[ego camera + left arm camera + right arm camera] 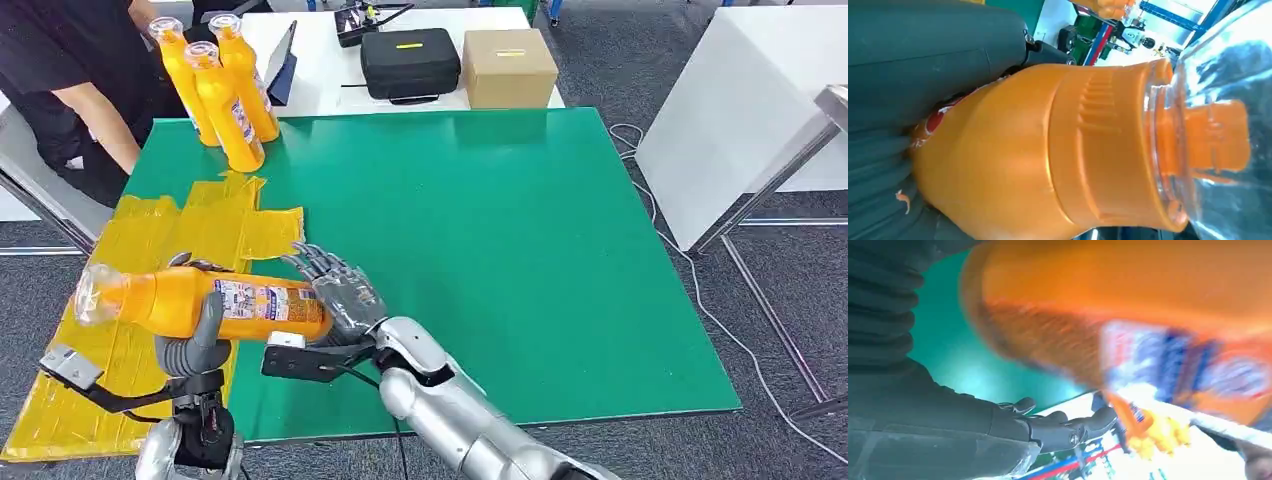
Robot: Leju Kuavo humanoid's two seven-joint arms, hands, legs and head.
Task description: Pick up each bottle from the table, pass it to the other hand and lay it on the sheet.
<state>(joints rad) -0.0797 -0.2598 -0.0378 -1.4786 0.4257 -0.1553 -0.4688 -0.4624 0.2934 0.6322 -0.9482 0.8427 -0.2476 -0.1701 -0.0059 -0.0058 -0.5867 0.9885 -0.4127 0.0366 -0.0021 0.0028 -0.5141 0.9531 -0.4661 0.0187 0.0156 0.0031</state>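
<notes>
Green table (480,230), yellow sheet (150,250) lower left. Left hand (195,345) grips bottle (200,300); right hand (335,290) spread, empty. Risk: bottle rolling off the sheet once laid.

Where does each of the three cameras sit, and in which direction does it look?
Head view: high on the robot, facing forward and down at the green table; both silver arms show, the left hand gripping the lying bottle, the right hand open beside it.
Left wrist view: behind the left hand, looking along the bottle to its clear cap.
Right wrist view: behind the right hand, looking across at the blurred bottle.
Shared: all three show the same bottle.
</notes>
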